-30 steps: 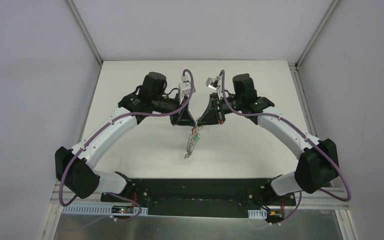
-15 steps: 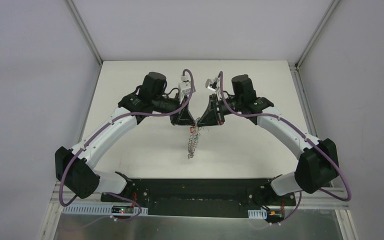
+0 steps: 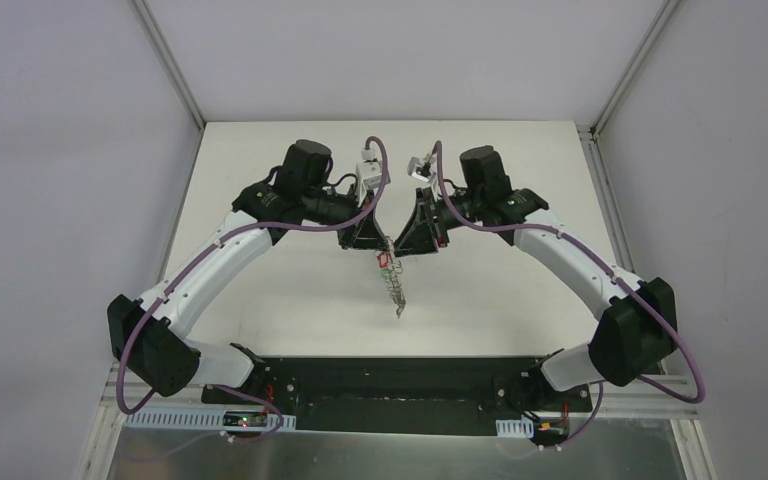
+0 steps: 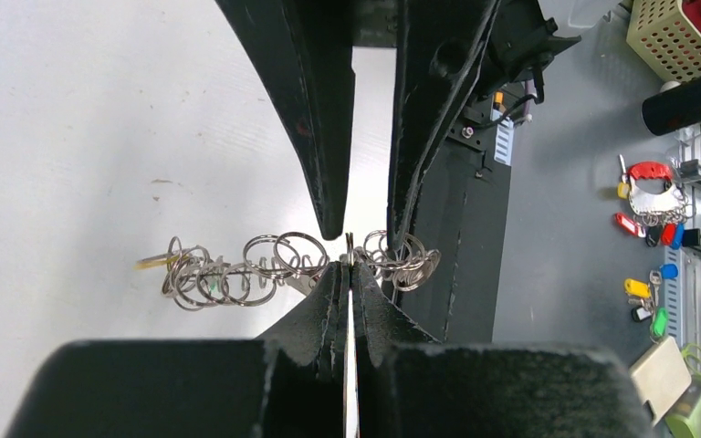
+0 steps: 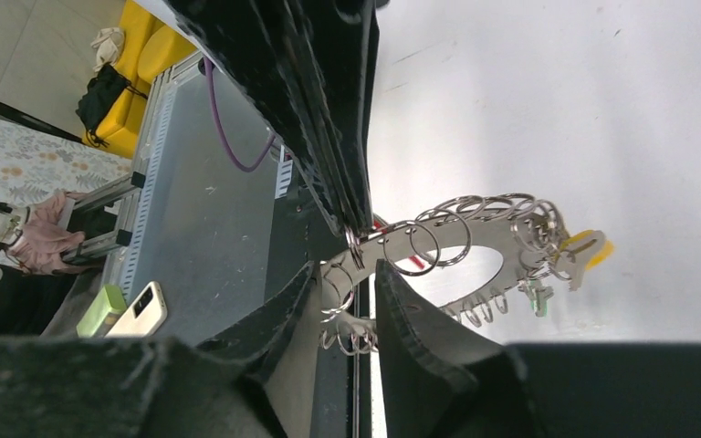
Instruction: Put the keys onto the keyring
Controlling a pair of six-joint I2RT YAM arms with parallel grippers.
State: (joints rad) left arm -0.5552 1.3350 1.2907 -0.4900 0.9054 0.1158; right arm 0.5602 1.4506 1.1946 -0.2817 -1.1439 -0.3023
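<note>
Above white table (image 3: 290,300), left fingers (image 4: 315,310) pinch the keyring (image 5: 488,228) — right fingers (image 5: 402,310) stand narrowly parted around it.

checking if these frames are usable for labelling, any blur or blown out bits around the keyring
Top external: evenly lit, sharp, but the keyring is tiny. Left wrist: keyring crisp, near fingers dark and soft, table nearly blown white. Right wrist: ring sharp, own fingers blurred.

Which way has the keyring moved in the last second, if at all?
Yes. The keyring swung: its lower end went rightward, toward the right arm's side, judged against the black base rail.
</note>
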